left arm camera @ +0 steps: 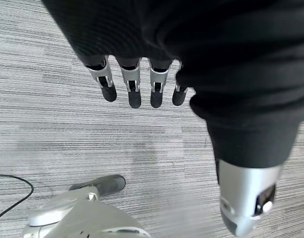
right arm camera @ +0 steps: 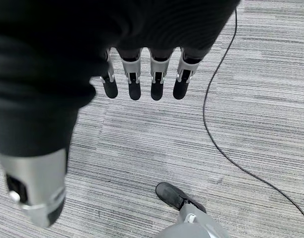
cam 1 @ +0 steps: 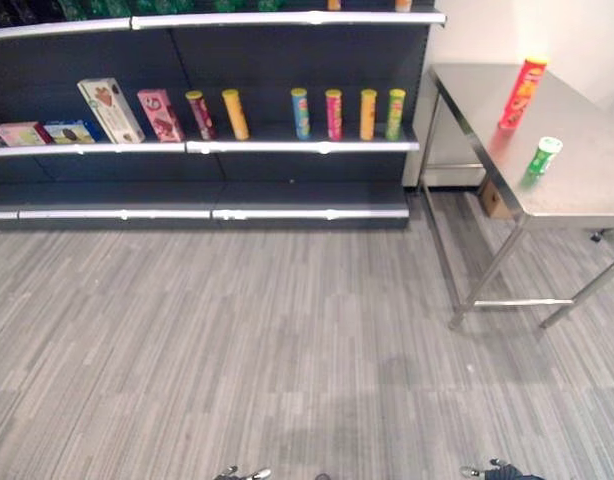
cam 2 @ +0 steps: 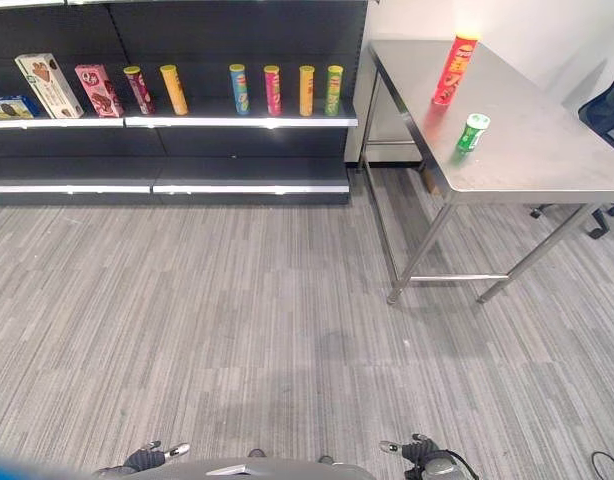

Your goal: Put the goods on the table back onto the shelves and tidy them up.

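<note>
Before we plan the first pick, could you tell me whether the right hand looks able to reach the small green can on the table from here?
Probably not yet: the right hand hangs open over the floor, far from the small green can on the table.

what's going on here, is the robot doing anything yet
Not yet. Both robot hands, left and right, hang open over the floor, holding nothing. Two goods wait on the table: a tall red can and a small green can. The shelf already holds a row of cans and some boxes.
</note>
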